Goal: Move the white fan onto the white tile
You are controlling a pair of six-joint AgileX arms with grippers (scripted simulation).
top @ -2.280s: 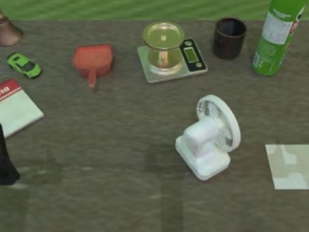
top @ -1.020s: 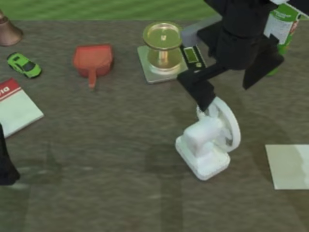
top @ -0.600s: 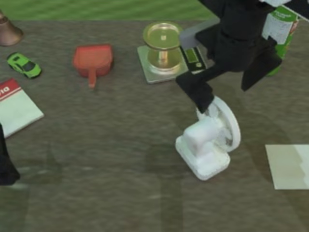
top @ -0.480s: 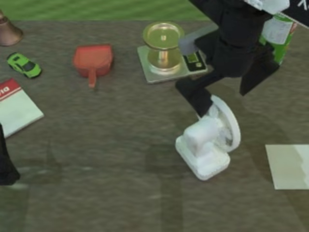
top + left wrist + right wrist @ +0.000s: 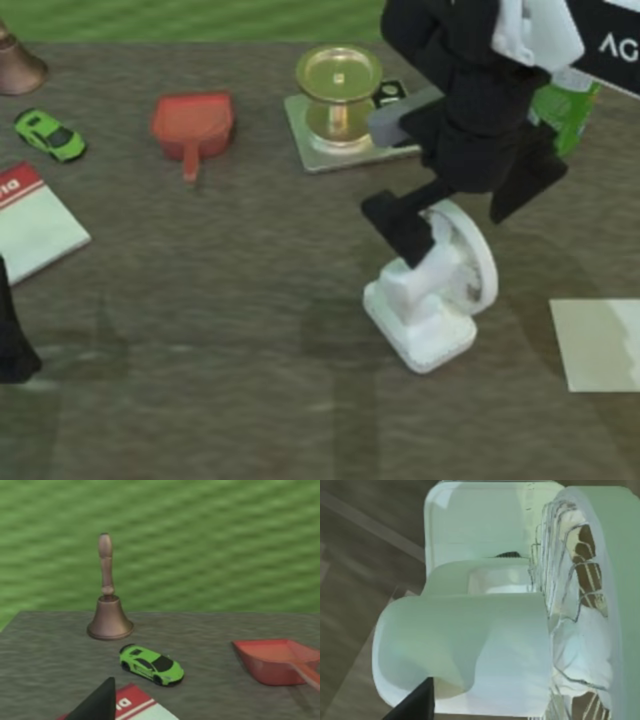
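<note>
The white fan stands on the table right of centre, its round grilled head toward the right. My right gripper hangs open just over it. One dark finger sits by the motor housing and the other is beyond the grille. The right wrist view is filled by the fan, with one fingertip beside the housing. The white tile lies flat at the right edge, apart from the fan. My left gripper is parked at the table's left edge, open and holding nothing.
Along the back stand a bell, a green toy car, a red dustpan, a scale with a gold stand and a green bottle. A white pad with a red corner lies at the left.
My right arm has come in from the back right and lowered, its open fingers now astride the fan's top. The fan and the left arm have not moved.
</note>
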